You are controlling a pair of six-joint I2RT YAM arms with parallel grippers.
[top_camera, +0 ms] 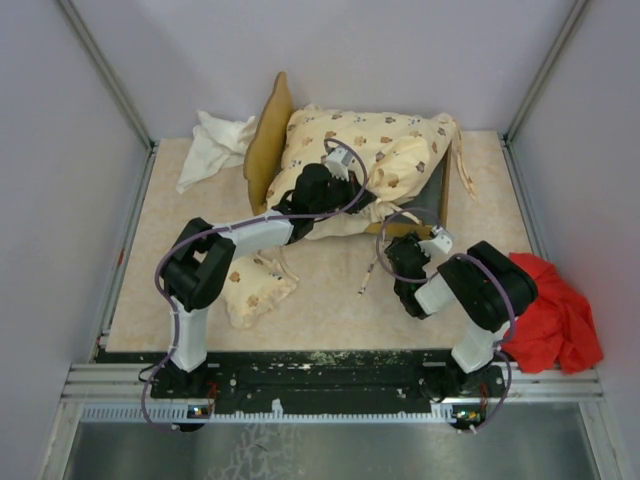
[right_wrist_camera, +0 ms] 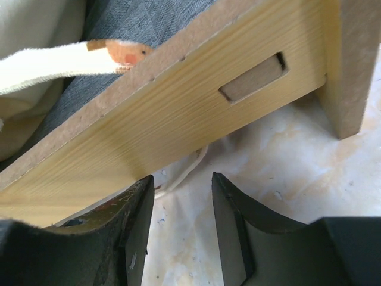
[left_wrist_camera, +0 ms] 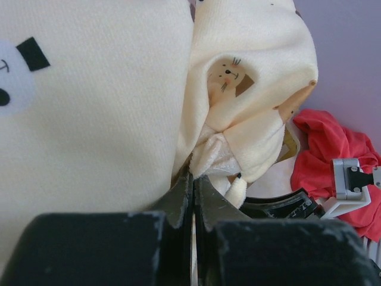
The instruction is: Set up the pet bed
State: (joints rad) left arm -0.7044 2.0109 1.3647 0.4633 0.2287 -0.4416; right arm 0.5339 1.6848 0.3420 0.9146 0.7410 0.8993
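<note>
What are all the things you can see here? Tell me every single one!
bed frame: one, light-yellow wood with a dark grey base, back middle
cushion: one, cream animal print, bunched on the bed frame
small pillow: one, cream animal print, front left
white cloth: one, white, back left
red cloth: one, red, front right edge
table: one, mottled beige, under everything
left end effector: one, black, shut on the cushion
right end effector: one, black, open, beside the bed frame's wooden side

The cushion (top_camera: 400, 150) lies on the bed frame (top_camera: 268, 140). The pillow (top_camera: 258, 288) lies on the counter (top_camera: 330, 300) before the frame's left end. One cloth (top_camera: 212, 150) lies left of the frame, another cloth (top_camera: 555, 315) to its front right.
</note>
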